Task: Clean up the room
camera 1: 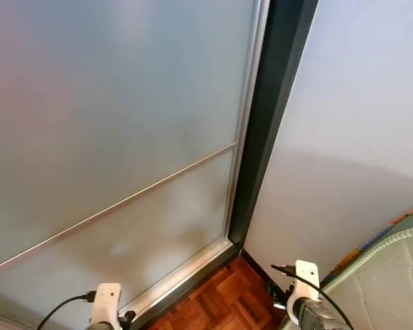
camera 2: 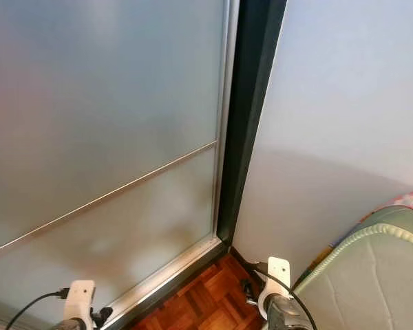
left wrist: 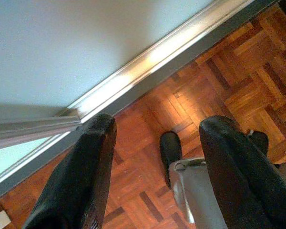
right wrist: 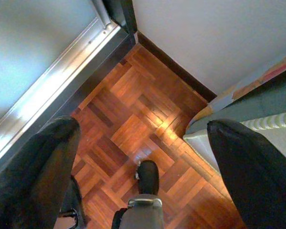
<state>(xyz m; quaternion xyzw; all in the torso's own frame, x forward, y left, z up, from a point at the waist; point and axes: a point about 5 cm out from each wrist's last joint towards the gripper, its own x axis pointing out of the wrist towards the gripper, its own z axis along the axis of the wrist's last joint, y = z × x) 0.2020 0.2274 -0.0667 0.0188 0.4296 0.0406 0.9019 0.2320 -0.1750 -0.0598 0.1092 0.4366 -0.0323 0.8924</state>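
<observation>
I face a room corner with a frosted glass sliding door (camera 1: pixel 110 124) and a pale wall (camera 1: pixel 358 137). My left gripper (left wrist: pixel 157 143) hangs low over the parquet floor (left wrist: pixel 238 90), open with nothing between its fingers. My right gripper (right wrist: pixel 143 143) also hangs open over the parquet (right wrist: pixel 133 114), close to the edge of a green mattress (right wrist: pixel 257 129). Both wrists, left (camera 1: pixel 107 302) and right (camera 1: pixel 306 282), show at the bottom of the head view. My own wheeled base stands on the floor below the grippers.
The door's metal track (left wrist: pixel 148 57) runs along the floor on my left. A dark door frame (camera 1: pixel 268 124) stands in the corner. The green mattress (camera 1: pixel 392 275) with ribbed piping lies at my right, with colourful bedding (camera 2: pixel 409 201) against the wall. A dark skirting board (right wrist: pixel 176 67) lines the wall.
</observation>
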